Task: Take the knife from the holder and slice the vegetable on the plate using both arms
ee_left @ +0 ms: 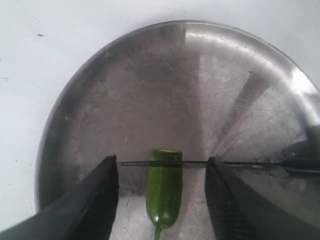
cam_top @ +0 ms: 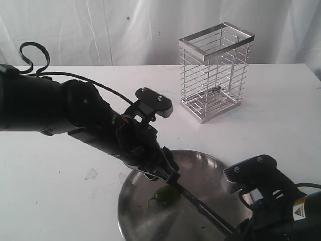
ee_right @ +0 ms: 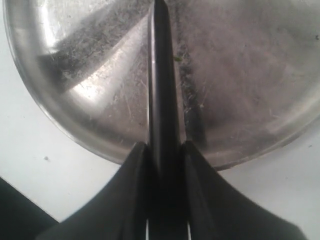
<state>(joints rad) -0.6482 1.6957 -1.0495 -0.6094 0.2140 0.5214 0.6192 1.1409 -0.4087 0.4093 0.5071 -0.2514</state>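
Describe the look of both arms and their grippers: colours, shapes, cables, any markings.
The left arm is bulky and matte black, with a thin black cable looping above it and a rounded black camera bracket with two screws. The right arm is black too, carrying a yellow-and-white warning sticker and a similar bracket. Both grippers have smooth, black, tapered fingers.

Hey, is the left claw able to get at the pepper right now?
Probably yes. The left claw is open and straddles the pepper on the plate; only the knife blade crosses between its fingers, over the pepper's cut end.
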